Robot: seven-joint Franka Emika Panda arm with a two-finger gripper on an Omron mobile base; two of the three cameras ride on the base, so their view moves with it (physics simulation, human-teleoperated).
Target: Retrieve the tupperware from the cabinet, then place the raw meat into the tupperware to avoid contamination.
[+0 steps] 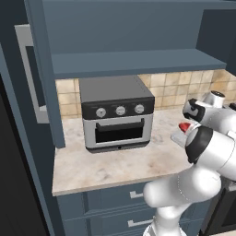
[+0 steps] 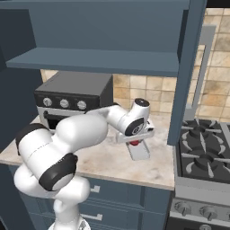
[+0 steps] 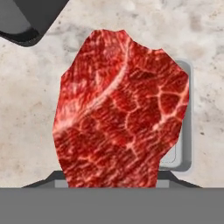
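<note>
Raw meat hung gripped between the part-open fingers, directly above the tupperware near the counter's right edge.

White arm reaches forward, elbow bent, wrist turned down; gripper clamped on the raw meat.

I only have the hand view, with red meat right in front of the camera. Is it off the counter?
Observer: Yes. The right base view shows the tool holding the raw meat just above the tupperware, which sits on the counter.
Operator: What's the dark corner at my upper left?
Observer: The toaster oven, left of the tupperware on the counter.
Operator: Is the cabinet shut?
Observer: No, the cabinet has its doors standing open.
</note>
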